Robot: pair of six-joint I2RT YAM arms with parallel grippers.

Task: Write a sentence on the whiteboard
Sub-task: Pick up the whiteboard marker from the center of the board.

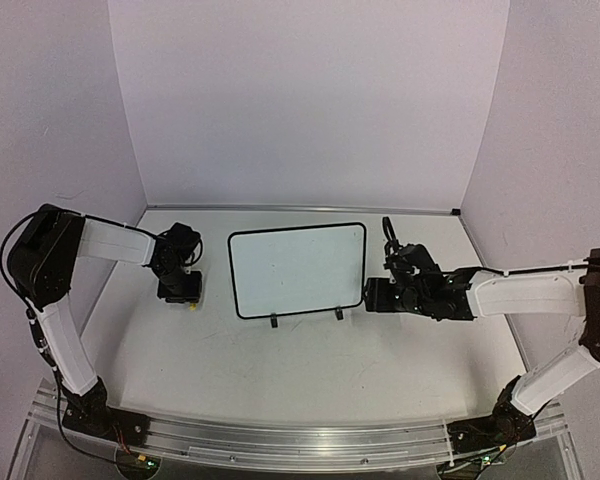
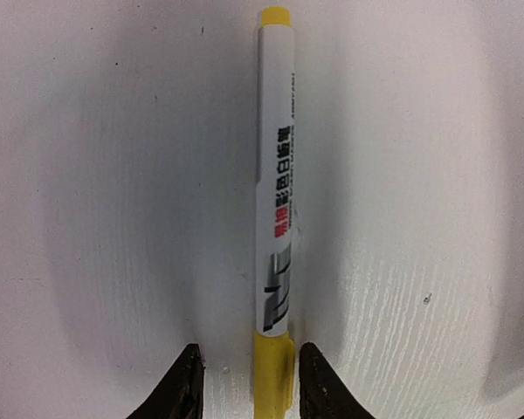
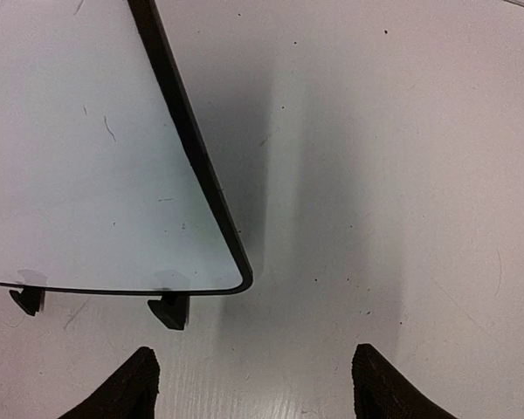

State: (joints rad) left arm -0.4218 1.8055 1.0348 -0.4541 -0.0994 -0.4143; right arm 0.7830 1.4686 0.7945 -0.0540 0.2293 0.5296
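Observation:
The whiteboard (image 1: 297,270) stands on two black clip feet at the table's middle, its white face blank; no sentence shows on it. Its lower right corner also shows in the right wrist view (image 3: 113,175). A white marker (image 2: 275,175) with yellow cap and end lies flat on the table. My left gripper (image 2: 248,371) is open, its fingers straddling the marker's yellow cap end with a gap on each side. It sits left of the board (image 1: 180,288). My right gripper (image 3: 253,380) is open wide and empty, low over the table just right of the board's corner (image 1: 372,295).
White walls close the table on the left, back and right. A clip foot (image 3: 170,310) of the board lies close to my right gripper's left finger. Bare tabletop (image 1: 310,370) lies in front of the board.

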